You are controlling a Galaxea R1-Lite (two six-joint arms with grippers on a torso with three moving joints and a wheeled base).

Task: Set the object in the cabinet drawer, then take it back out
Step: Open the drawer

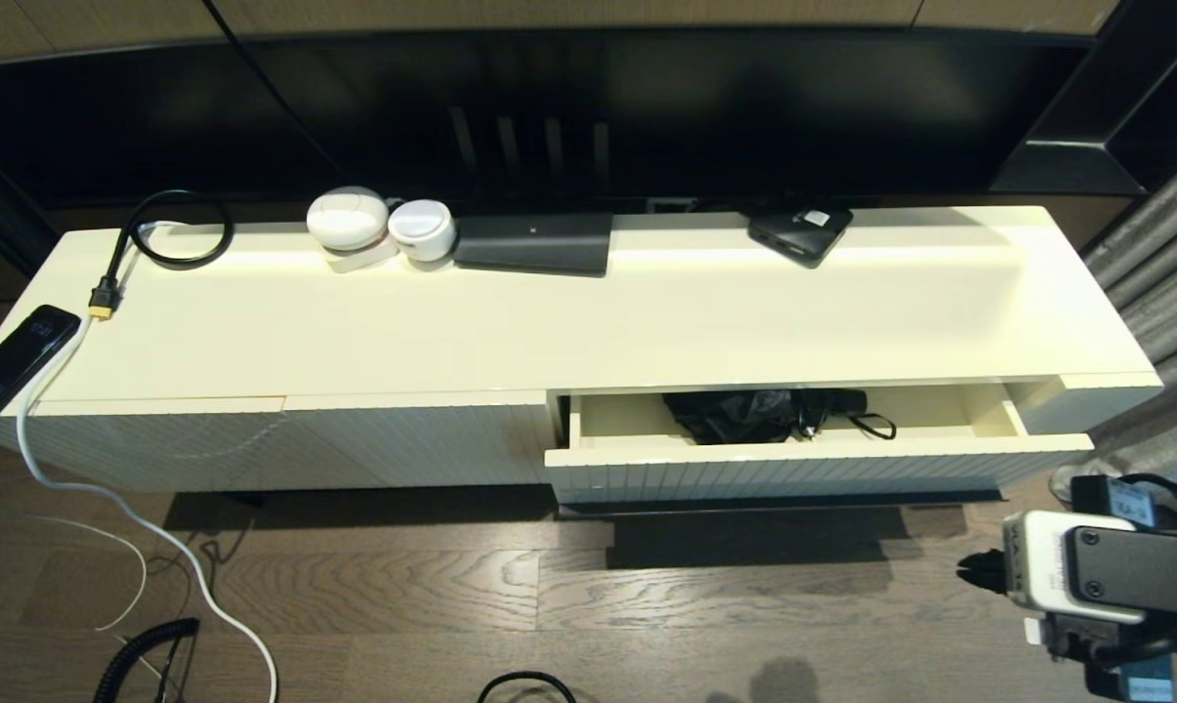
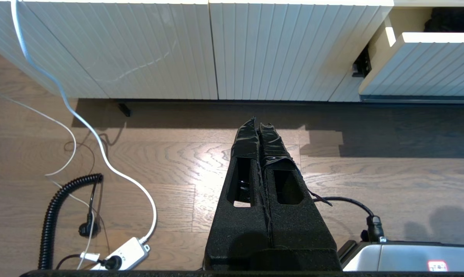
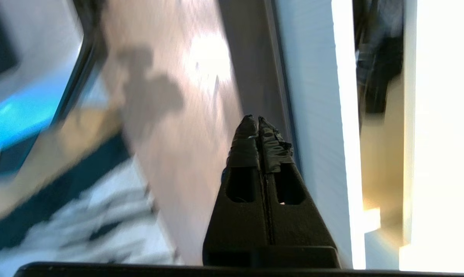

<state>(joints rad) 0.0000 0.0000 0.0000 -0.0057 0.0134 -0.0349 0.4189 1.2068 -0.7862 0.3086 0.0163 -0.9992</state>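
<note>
The right gripper (image 3: 258, 122) hangs over the wood floor (image 1: 568, 586) in front of the cabinet drawer (image 1: 813, 467), fingers pressed together, holding nothing. The left gripper (image 2: 259, 125) is also closed and empty, left of the drawer. The drawer is pulled open. A black object (image 1: 769, 414) lies inside it.

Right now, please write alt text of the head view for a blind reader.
The cabinet drawer stands partly open with a black object inside. The right gripper hovers low over the floor at its right end.
</note>
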